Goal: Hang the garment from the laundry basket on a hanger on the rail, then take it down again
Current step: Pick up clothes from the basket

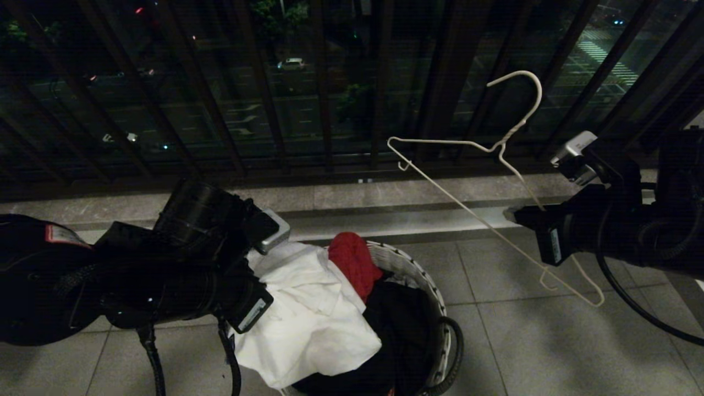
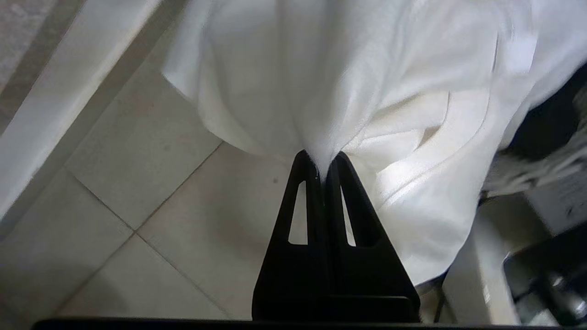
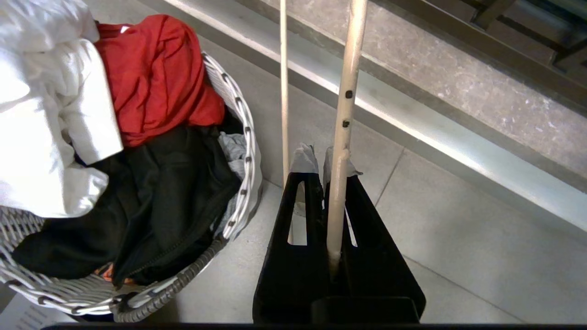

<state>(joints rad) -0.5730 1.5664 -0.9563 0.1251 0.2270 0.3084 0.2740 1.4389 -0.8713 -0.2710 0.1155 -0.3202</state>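
At lower centre of the head view, the left gripper has its jaws clamped on the garment, draped over the laundry basket. At right, the right gripper pinches the hanger, tilted in the air.

Red cloth atop black garment; dark balcony railing behind; grey tiled floor; night street beyond.

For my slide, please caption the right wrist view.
Right tool shut on white wire hanger beside the laundry basket.
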